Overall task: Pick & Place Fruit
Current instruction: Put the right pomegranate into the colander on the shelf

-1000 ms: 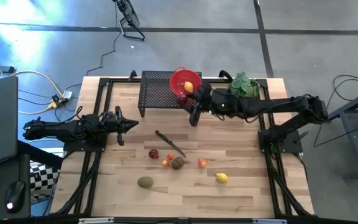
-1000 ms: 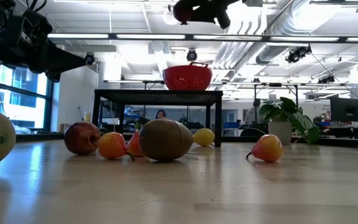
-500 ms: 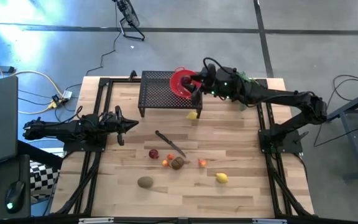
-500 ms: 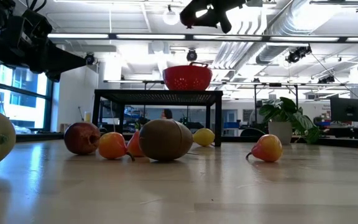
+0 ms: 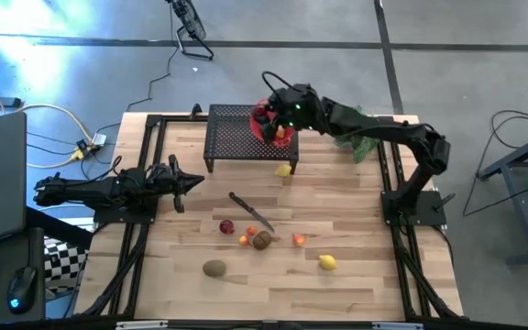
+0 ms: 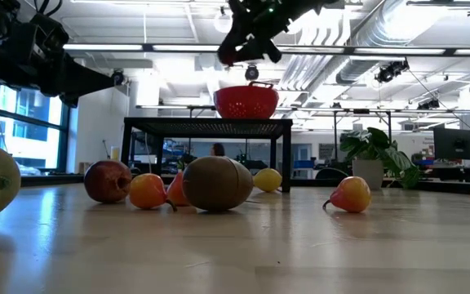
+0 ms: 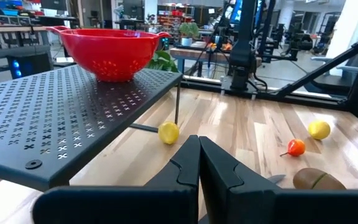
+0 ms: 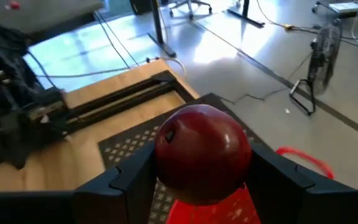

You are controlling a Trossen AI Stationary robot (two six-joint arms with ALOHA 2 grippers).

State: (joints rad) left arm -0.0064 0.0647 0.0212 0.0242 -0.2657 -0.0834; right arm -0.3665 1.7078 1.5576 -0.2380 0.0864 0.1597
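Eight loose fruit lie on the table (image 5: 356, 275) for you. Starting at the lower edge of the high view: a brown-green kiwi (image 5: 214, 269) at lower centre-left and a yellow lemon (image 5: 327, 262) lower centre-right. Just above them sits a cluster in mid-frame: a second kiwi (image 5: 262, 240), two tiny orange fruit (image 5: 244, 240) beside it, another orange one (image 5: 299, 240) to its right, and a dark red fruit (image 5: 226, 226) to its left. The knife (image 5: 250, 211) lies diagonally just above that cluster; leave it alone. At centre-left your left gripper (image 5: 178, 181) waits with its jaws pressed together, holding nothing. Further up, a small lemon (image 5: 284, 169) rests just in front of the black perforated rack (image 5: 232, 137). At top centre your right gripper (image 8: 191, 177) hovers over the red colander (image 5: 266, 122) on that rack, its jaws spread wide around a dark red apple (image 8: 202, 152), gripped across its widest part. That apple looks smooth, firm and fairly light, so it could slip if squeezed off-centre; release it low over the bowl rather than dropping it. The kiwis should offer more friction; take them across the short axis. The tiny orange pieces will likely roll, so close on them squarely from above.
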